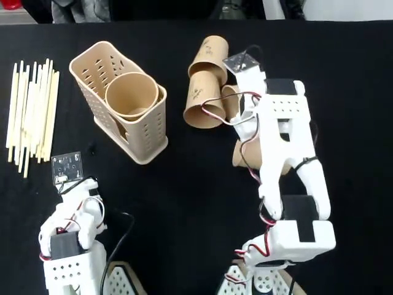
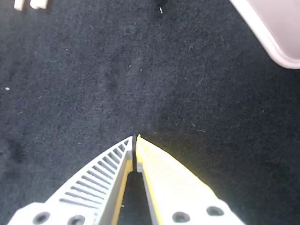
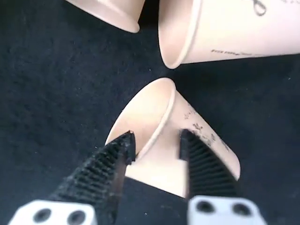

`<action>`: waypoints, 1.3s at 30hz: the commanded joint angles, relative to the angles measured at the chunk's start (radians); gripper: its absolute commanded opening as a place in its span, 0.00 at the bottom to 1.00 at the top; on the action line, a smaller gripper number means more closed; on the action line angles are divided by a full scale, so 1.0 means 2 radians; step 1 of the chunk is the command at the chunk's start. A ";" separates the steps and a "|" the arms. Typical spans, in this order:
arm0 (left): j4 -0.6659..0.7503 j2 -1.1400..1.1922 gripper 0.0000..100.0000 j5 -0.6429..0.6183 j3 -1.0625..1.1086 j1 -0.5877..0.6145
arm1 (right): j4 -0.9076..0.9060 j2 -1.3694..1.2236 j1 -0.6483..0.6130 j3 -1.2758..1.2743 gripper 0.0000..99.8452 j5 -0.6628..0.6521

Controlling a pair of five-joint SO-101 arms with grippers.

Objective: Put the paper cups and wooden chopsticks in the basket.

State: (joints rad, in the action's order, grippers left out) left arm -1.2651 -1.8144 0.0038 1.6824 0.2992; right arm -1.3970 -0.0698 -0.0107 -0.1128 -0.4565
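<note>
Ana: What do you see from high up?

Ben: A tan basket (image 1: 150, 130) stands on the black table (image 1: 184, 203); a nested cup (image 1: 131, 92) sits upright inside it; the chopsticks (image 1: 31, 110) lie in a bunch on the table, left of the basket; the loose cups (image 1: 202, 104) lie on their sides to the right of the basket; the right arm (image 1: 285, 141) hangs over some of them; the left arm (image 1: 70, 239) sits low, near the chopsticks.

Ana: And the left wrist view?

Ben: The left gripper (image 2: 135, 142) is closed tight with nothing in it; its tips meet just over the bare table; a corner of the basket (image 2: 276, 33) and the ends of the chopsticks (image 2: 30, 4) show farther off.

Ana: And the right wrist view?

Ben: The right gripper (image 3: 157, 140) is partly open; a tipped cup (image 3: 150, 105) lies on its side there; one finger is at the cup's mouth, the other is by its outer side, and the rim is between them; two more loose cups (image 3: 234, 28) lie just past it.
</note>
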 commanded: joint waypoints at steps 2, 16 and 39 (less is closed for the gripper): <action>-0.002 -0.001 0.03 -0.004 0.008 -0.005 | 0.005 0.005 0.011 0.001 0.09 -0.019; -0.002 -0.001 0.03 -0.004 0.008 -0.005 | -0.005 0.231 0.012 -0.116 0.03 -0.150; -0.002 -0.001 0.03 -0.004 0.008 -0.005 | 0.278 0.376 0.023 -0.439 0.23 -0.110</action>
State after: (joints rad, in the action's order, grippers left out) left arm -1.2651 -1.8144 0.0038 1.6824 0.2992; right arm -0.9429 0.6989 -0.0552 -0.9751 -0.5915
